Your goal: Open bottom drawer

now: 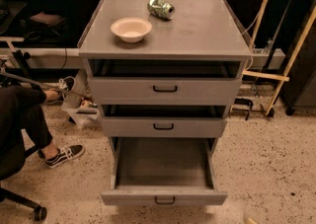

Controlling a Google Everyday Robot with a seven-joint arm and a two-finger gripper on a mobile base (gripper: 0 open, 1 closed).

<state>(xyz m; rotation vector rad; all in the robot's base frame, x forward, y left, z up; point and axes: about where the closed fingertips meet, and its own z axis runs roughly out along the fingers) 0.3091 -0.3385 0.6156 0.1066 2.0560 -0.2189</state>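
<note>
Bottom drawer open toward camera, long axis left-right | pincer lower-right edge, state unclear

The grey flat-fronted bottom drawer stands pulled out, its interior open from above; the speckled floor to its right lies free. A seated person's black shoe crowds the left side. The gripper shows only as a pale tip at the lower edge, right of the drawer.

Bowl left of can on cabinet top; bottom drawer foremost below; perhaps tool to its right
</note>
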